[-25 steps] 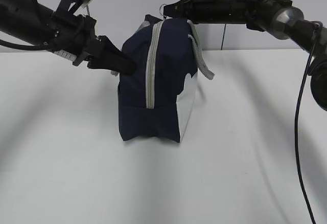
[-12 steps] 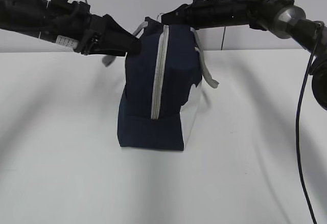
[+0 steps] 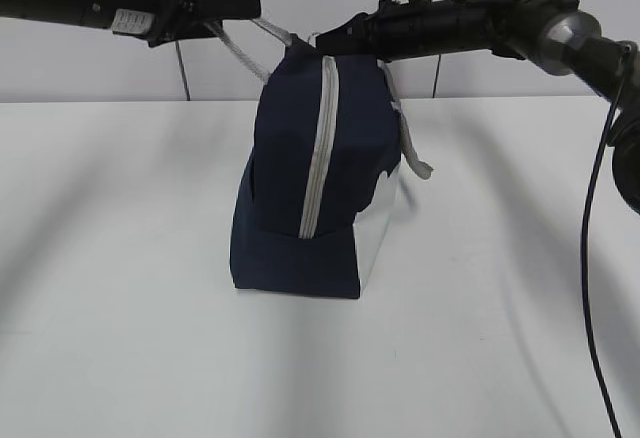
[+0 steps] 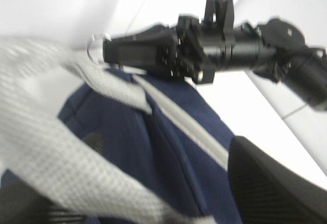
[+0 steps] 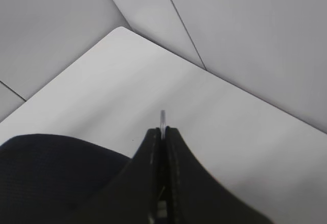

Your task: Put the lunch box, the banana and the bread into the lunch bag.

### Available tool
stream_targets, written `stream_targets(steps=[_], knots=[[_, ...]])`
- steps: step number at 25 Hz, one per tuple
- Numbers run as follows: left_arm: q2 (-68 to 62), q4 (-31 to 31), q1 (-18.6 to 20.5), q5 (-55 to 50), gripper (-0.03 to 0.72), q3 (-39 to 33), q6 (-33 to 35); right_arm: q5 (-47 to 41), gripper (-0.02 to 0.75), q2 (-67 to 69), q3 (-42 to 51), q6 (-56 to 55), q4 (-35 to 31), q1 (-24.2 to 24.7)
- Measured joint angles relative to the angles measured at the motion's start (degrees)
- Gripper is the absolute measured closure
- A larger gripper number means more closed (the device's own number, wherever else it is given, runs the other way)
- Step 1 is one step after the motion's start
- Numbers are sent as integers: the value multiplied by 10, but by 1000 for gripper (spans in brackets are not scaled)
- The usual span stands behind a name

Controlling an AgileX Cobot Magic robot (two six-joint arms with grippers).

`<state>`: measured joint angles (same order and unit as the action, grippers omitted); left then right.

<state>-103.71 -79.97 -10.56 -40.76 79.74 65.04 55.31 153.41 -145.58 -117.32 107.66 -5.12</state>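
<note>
The navy lunch bag (image 3: 300, 208) stands on the white table, its grey zipper (image 3: 318, 148) closed down the near face. My left gripper (image 3: 250, 6) is above the bag's top left. Its fingers (image 4: 276, 183) stand wide apart, and a grey strap handle (image 3: 240, 53) runs taut across between them (image 4: 51, 157). My right gripper (image 3: 325, 38) is at the bag's top, shut on the metal ring pull (image 4: 93, 47), whose edge shows between the tips (image 5: 162, 115). The lunch box, banana and bread are out of view.
The second grey strap (image 3: 410, 148) hangs down the bag's right side over its white panel (image 3: 375, 228). The white table (image 3: 480, 308) spreads around the bag, with a grey panelled wall behind it. A black cable (image 3: 590, 258) hangs at the right.
My left gripper has risen from the bag's left side to above its top, drawing the strap up taut. The bag stands about as tall as before. The right gripper has stayed at the top.
</note>
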Motion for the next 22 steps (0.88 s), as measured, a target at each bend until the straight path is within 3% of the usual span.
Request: stream_targets(steps=[6,9,13,17,22], knots=[[2,-6,-3,4,176,42,-1,0,754,0,0,-2,0,0],[12,29,6,13,176,45,-13,1,754,0,0,-3,0,0],[21,63,47,45,176,47,-29,2,754,0,0,-3,0,0],[21,85,90,9,176,47,-55,2,754,0,0,-5,0,0],[21,92,95,-2,176,50,-75,2,754,0,0,-6,0,0]])
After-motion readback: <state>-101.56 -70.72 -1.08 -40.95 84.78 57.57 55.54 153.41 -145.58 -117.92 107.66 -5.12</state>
